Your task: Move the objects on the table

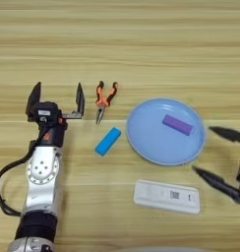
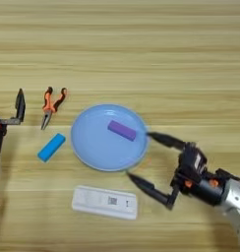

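Purple block on plate, white device on counter, both pincers spread

Purple block [image 1: 177, 124] lies flat inside the light blue plate [image 1: 146, 142], toward the plate's far right part, tilted diagonally. White device [image 1: 166, 196] lies flat on the counter [image 1: 141, 49] just in front of the plate, apart from it, grey label window facing up. Blue block [image 1: 107, 141] lies left of the plate, near its rim. Orange-handled pliers [image 1: 104, 100] lie beyond the blue block, left of the plate. Right pincer [image 2: 144, 160] sits at the plate's right edge, fingers spread wide, holding nothing. Left pincer [image 1: 57, 97] stands well left of the plate, beside the pliers, fingers spread, empty.
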`<action>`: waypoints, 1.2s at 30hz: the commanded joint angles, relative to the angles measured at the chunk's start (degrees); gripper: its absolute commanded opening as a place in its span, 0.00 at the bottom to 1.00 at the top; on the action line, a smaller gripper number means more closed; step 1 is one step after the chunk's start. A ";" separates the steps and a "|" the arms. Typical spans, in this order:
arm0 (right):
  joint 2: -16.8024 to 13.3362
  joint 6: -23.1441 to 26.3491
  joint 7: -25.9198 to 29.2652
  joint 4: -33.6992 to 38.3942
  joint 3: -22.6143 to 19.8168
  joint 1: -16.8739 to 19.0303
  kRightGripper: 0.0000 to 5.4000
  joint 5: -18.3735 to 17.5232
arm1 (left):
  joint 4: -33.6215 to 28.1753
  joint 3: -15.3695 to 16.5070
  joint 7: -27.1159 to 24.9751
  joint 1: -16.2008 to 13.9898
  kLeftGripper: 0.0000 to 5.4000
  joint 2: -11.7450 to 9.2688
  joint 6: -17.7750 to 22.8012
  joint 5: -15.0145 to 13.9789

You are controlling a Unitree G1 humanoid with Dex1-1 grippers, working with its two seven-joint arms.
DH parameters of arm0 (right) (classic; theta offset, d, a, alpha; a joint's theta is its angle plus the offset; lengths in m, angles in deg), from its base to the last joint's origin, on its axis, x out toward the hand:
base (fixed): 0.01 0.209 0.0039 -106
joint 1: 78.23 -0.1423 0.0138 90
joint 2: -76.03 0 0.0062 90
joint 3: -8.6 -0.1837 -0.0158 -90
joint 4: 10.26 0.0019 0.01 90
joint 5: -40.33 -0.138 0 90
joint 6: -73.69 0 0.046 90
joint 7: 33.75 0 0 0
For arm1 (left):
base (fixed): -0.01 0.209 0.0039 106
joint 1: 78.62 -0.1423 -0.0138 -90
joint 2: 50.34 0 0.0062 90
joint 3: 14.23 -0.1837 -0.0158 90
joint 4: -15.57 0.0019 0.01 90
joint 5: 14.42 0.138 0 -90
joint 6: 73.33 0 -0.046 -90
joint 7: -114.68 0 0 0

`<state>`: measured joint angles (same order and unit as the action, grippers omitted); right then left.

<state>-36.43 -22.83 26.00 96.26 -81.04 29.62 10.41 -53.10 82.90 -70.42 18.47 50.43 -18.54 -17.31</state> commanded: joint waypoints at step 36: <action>-1.34 -9.69 7.33 -19.47 15.65 -9.36 0.88 22.57 | 0.71 -1.25 2.16 0.79 1.00 0.54 0.62 1.01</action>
<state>-37.61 -33.05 34.21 78.68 -66.48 19.95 29.91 -52.79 81.94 -68.67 18.78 50.60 -18.39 -16.99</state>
